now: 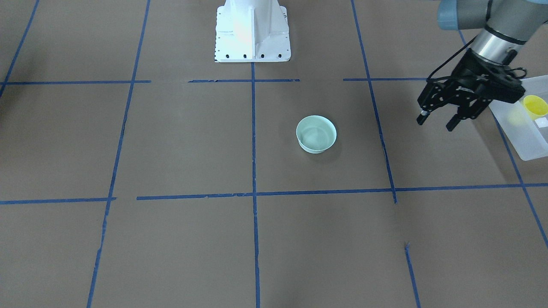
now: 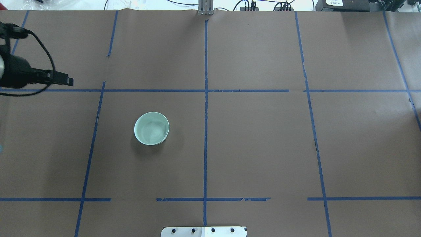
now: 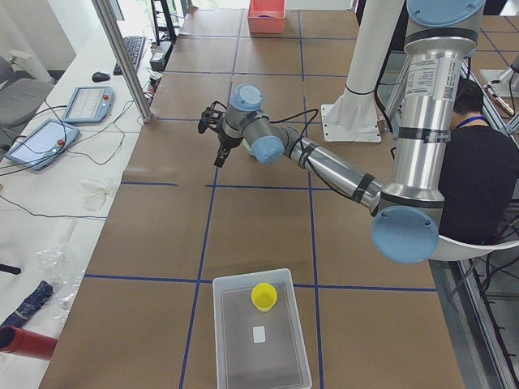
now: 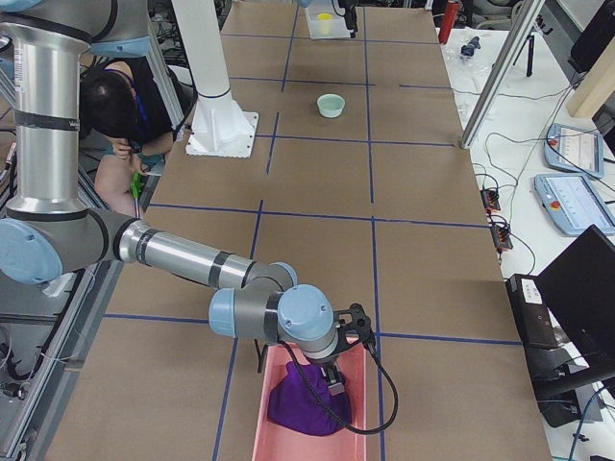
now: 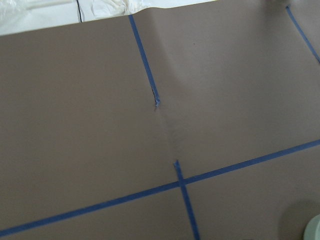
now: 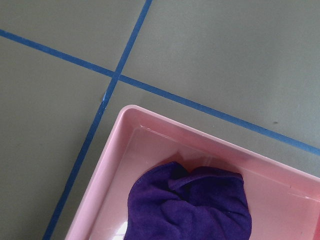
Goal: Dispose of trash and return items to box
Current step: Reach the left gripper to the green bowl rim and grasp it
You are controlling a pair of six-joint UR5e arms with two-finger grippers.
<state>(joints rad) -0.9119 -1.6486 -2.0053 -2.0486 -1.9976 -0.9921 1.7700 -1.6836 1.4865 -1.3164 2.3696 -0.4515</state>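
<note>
The mint-green bowl (image 1: 316, 134) stands upright and empty on the brown table, also in the overhead view (image 2: 151, 128). The yellow cup (image 1: 535, 105) sits inside the translucent box (image 1: 524, 137) at the table's end on my left side; both also show in the exterior left view, the cup (image 3: 263, 296) in the box (image 3: 259, 356). My left gripper (image 1: 437, 122) is open and empty, in the air between the box and the bowl, nearer the bowl. My right gripper (image 4: 334, 382) hangs over a pink bin; I cannot tell whether it is open or shut.
The pink bin (image 6: 125, 150) at the table's right end holds a purple cloth (image 6: 190, 205). The white robot base (image 1: 251, 32) stands at the table's near edge. Blue tape lines cross the brown paper. An operator (image 4: 125, 106) sits beside the table.
</note>
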